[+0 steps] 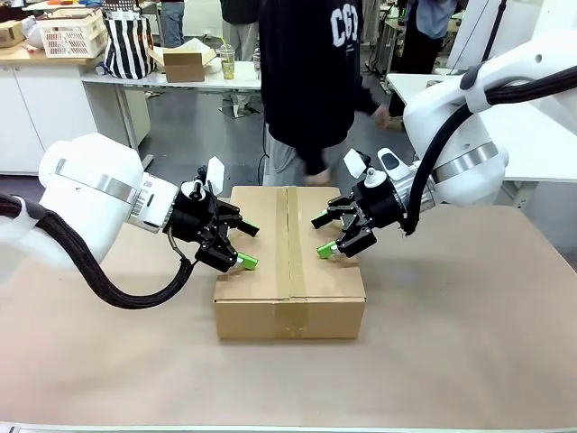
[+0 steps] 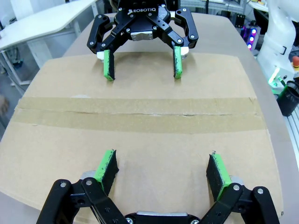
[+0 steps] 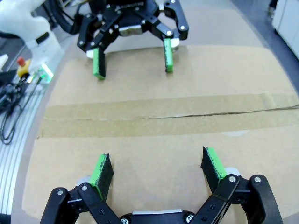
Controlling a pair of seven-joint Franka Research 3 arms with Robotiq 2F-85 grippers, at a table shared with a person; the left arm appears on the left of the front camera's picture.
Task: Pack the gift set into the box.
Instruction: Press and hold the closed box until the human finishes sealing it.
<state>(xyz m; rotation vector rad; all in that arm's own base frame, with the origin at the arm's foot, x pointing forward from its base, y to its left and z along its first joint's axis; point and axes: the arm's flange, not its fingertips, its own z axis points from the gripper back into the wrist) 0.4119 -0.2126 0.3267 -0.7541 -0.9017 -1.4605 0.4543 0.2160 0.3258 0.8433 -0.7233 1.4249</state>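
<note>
Left pincer first: its two fingers stand wide apart with nothing between them, green pads pointing down at the lid of the box. Facing it across the lid is my right pincer, spread just as wide and likewise holding nothing. Whether any fingertip touches the cardboard I cannot tell; they are very close to it.

I count one box, brown and corrugated, shut, with one strip of tan tape running along the centre seam from near side to far side. It stands in the middle of the tabletop, with its far side close to the far edge. My left pincer is over the left flap and my right over the right flap, the tape between them. That makes two pincers and four green pads.

My tabletop is a plain matte tan. Beyond its far edge, one person in a dark top with white letters stands on a grey floor. Farther back, a second, white tabletop carries one striped bag, one small open carton and one cup; one white crate stands on a cabinet to its left.
</note>
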